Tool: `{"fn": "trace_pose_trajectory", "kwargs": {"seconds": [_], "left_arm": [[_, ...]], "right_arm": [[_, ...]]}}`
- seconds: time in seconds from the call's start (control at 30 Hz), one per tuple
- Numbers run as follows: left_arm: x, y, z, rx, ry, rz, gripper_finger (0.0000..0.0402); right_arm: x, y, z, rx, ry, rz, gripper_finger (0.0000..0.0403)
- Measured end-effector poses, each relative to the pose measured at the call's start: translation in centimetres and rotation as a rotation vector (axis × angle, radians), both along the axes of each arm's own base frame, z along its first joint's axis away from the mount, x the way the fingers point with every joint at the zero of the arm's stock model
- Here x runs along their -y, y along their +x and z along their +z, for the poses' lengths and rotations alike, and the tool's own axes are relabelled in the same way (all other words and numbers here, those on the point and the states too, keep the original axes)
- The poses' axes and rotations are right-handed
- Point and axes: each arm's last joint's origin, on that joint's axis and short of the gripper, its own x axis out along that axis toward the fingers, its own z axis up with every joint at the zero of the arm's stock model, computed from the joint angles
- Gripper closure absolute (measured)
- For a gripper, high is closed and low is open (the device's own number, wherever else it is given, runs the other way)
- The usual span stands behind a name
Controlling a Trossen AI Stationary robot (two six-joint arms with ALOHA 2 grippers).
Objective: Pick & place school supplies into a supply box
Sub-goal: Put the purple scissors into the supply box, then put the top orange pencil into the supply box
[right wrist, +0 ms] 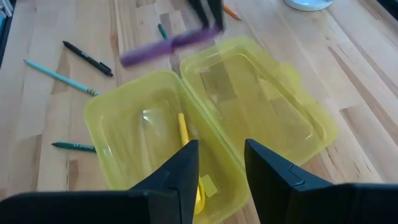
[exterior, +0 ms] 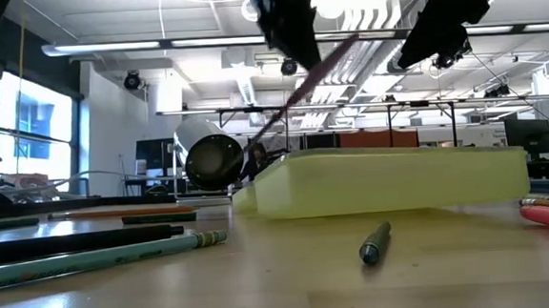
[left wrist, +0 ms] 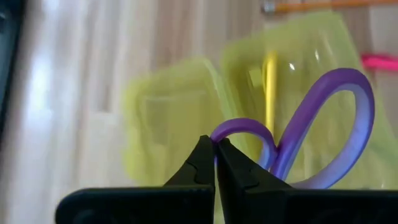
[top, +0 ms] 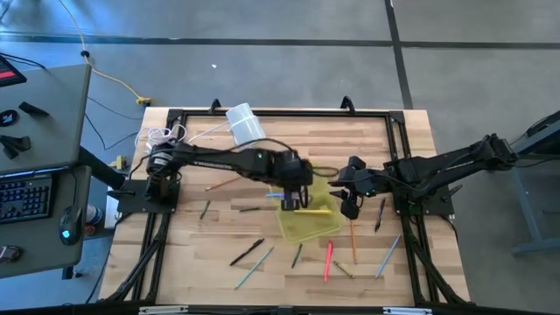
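Translucent yellow-green plastic, smooth and glossy, makes up the box (right wrist: 211,130): a shallow rectangular case with rounded corners, lying open mid-surface with its hinged lid flat beside the tray. A yellow pencil (right wrist: 185,146) lies in the tray.

The left pincer (left wrist: 215,144) hangs over the box, its dark fingers pressed together on one purple loop handle of the scissors (left wrist: 311,134); the soft-looking handles curve in rounded bows, and the blades are hidden from the wrist view. The right pincer (right wrist: 221,152) hovers just right of the box, its fingers spread with nothing between them.

The surface (top: 192,254) is pale butcher-block wood with visible grain strips. Thin pens and pencils lie scattered on it: a pink pen (top: 329,260) and an orange pencil (top: 353,241) near-right of the box, a black pen (top: 246,252) and a teal pencil (top: 254,267) near-left. A white cylinder (top: 245,123) lies at the far edge, beside a coiled white cord (top: 162,135).
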Motion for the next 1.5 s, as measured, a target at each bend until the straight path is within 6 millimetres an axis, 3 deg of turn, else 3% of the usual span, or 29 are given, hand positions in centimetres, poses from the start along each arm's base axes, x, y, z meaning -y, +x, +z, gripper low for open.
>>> {"fn": "trace_pose_trajectory", "kwargs": {"seconds": [0.13,0.23,0.6,0.8,1.0,1.33,1.5], "left_arm": [[0.1,0.2,2.0,0.055,0.005,-0.054,0.0365],[0.4,0.6,2.4,0.107,-0.054,-0.126,0.0365],[1.5,3.7,-2.8,0.085,-0.216,-0.197,0.0364],[1.2,3.5,-4.4,-0.02,-0.181,-0.151,0.0366],[0.8,2.9,-6.2,-0.169,-0.067,-0.103,0.0339],[1.0,3.3,-8.2,-0.239,-0.05,-0.198,0.029],[1.0,3.2,-8.1,-0.241,-0.049,-0.199,0.0267]], "right_arm": [[0.0,0.0,0.0,0.001,0.018,-0.017,0.029],[0.0,-0.1,-0.1,-0.004,0.05,-0.038,0.029],[0.2,-1.0,-0.8,-0.112,0.091,-0.141,0.029],[0.3,-1.2,-1.0,-0.131,0.076,-0.158,0.029],[0.3,-1.3,-1.0,-0.135,0.073,-0.155,0.029],[0.3,-1.2,-0.9,-0.133,0.053,-0.133,0.029],[0.3,-1.2,-0.9,-0.132,0.05,-0.131,0.029]]}}
